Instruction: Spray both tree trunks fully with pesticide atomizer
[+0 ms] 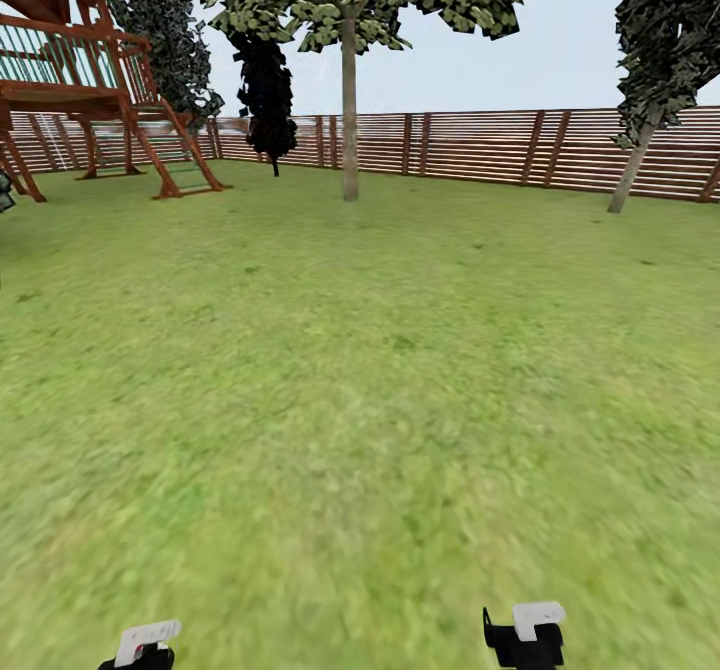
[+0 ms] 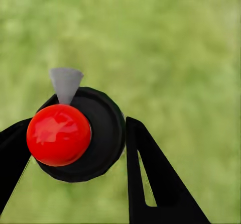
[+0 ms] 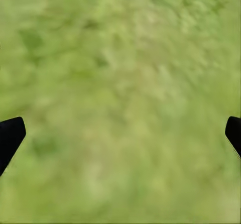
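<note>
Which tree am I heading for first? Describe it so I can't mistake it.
Look along the slatted fence at the lawn's far side. The tree stands ahead, just before it, right of the wooden play tower. Its pale trunk is straight and upright, unlike the leaning tree at far right.

Green grass lawn, brown slatted wooden fence, red-brown wooden play structure, pale sky
</note>
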{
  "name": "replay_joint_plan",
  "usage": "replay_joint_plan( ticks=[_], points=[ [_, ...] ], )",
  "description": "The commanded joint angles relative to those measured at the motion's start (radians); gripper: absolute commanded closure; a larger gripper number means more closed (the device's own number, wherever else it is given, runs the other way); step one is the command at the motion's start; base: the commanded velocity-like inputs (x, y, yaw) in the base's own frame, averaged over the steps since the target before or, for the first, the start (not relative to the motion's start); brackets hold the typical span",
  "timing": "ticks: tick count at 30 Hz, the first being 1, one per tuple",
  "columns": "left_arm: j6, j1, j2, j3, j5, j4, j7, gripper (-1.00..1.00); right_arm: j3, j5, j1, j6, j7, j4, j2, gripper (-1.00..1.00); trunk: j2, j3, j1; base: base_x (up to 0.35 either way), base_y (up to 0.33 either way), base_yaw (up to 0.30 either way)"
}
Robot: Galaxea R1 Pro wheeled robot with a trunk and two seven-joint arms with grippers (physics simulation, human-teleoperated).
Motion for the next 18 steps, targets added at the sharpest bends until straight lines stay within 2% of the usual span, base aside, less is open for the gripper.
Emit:
replay_joint_plan(
  ticks=[1, 18],
  points=[
    [-0.001, -0.001, 0.0, 0.007, 0.009, 0.001, -0.01, 1.0, -0.005, 0.011, -0.001, -0.003, -0.005, 0.002, 0.0, -1.0, 0.0, -0.001, 0.0, 0.34, 0.0, 0.035],
    [-0.001, -0.001, 0.0, 0.007, 0.009, 0.0, -0.01, 1.0, -0.005, 0.011, -0.001, -0.003, -0.005, 0.002, 0.0, -1.0, 0.0, -0.001, 0.0, 0.34, 0.0, 0.002]
  ],
)
